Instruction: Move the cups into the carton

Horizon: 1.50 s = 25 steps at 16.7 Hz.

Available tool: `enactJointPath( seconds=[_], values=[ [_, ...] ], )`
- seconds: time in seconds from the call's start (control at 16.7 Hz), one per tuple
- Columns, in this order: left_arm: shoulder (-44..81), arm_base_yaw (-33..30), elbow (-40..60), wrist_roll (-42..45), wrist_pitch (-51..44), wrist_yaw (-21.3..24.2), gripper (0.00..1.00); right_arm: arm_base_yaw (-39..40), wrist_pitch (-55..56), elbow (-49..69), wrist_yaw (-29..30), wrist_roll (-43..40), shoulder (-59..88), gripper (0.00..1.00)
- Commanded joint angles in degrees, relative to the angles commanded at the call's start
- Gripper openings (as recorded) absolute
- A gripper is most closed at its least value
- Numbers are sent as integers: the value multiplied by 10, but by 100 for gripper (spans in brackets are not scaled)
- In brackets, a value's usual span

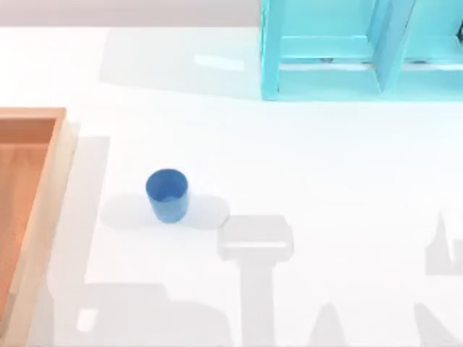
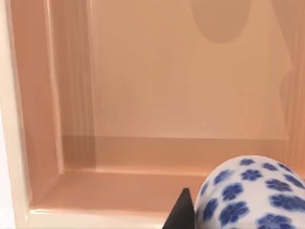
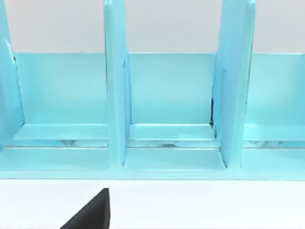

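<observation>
The plain blue cup point(image 1: 167, 194) stands upright on the white table, a little right of the carton point(image 1: 29, 181), whose orange-brown floor and lighter rim lie at the left edge. In the left wrist view the white cup with blue flowers point(image 2: 252, 191) hangs over the carton's floor point(image 2: 190, 86), close to a corner of its wall. My left gripper point(image 2: 248, 224) is shut on this cup, and one dark fingertip point(image 2: 181, 212) rests against its side. My right gripper point(image 3: 93, 214) faces the turquoise frame.
The turquoise frame structure point(image 1: 354, 50) stands at the back right of the table, its open compartments point(image 3: 167, 95) facing the right wrist camera. Grey shadows of the arms fall on the table's front part point(image 1: 253, 246).
</observation>
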Motion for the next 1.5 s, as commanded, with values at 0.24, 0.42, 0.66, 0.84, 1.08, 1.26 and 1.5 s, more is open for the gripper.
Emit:
enactJointPath(
  seconds=[0.24,0.42,0.66,0.84,1.08,1.26,1.5],
  values=[
    [3,-2,0,1,3,-1,0,0,0,0,0,0,0,100],
    [5,1,-34,3,43,1,0,0,0,0,0,0,0,100],
    [16,8,-108,8,129,1,0,0,0,0,0,0,0,100],
    [20,10,-132,11,153,2,0,0,0,0,0,0,0,100],
    [20,10,-132,11,153,2,8,0,0,0,0,0,0,100],
    [20,10,-132,11,153,2,30,0,0,0,0,0,0,100],
    [20,10,-132,11,153,2,60,0,0,0,0,0,0,100]
  ],
)
